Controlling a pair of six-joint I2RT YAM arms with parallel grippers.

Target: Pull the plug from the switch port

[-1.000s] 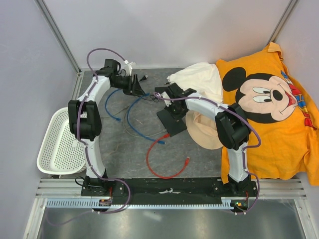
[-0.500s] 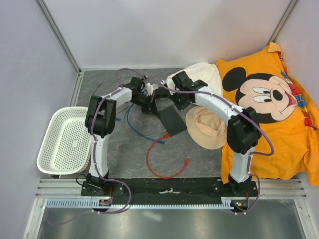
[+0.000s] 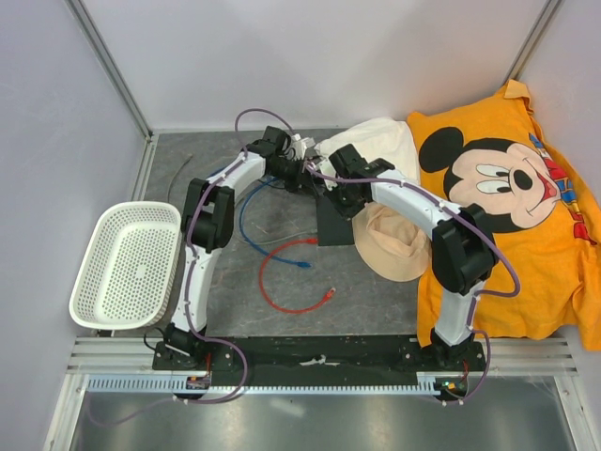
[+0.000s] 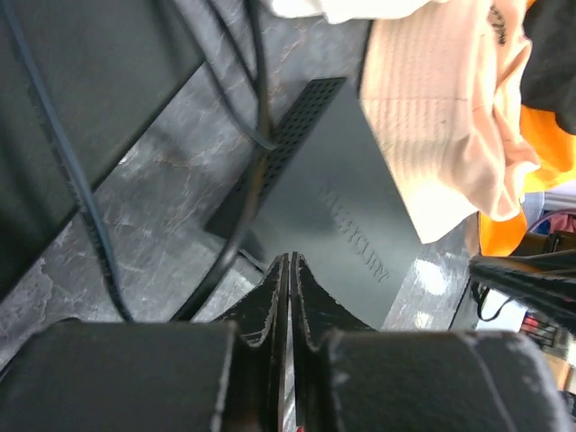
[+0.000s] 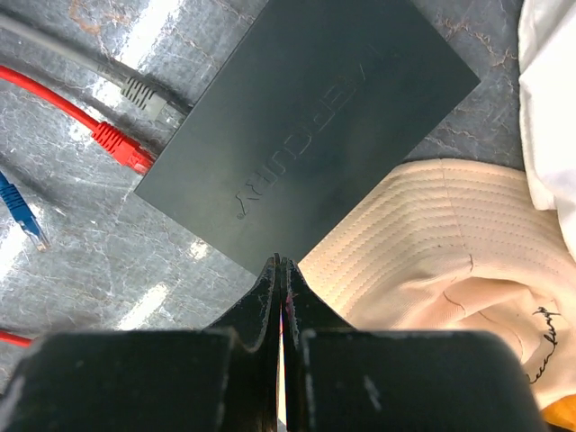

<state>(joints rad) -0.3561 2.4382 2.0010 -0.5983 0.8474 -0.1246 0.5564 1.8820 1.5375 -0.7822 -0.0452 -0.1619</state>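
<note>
Plug [image 5: 142, 93], grey, at switch port [image 5: 180, 114] — touching

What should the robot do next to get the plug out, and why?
Probably open the right gripper and slide it toward the red plug: it is shut above the switch, and that plug sits at the box's edge, ungrabbed.

Switch box [image 3: 336, 224], hat [image 3: 394, 249] against its right side, plugs [image 5: 139, 92] at its left edge (two together), basket [image 3: 127, 268] far left.

The switch [image 5: 306, 135] is matt black plastic, the hat [image 5: 423, 243] ribbed tan cloth, the table [image 5: 81, 261] glossy veined grey.
</note>
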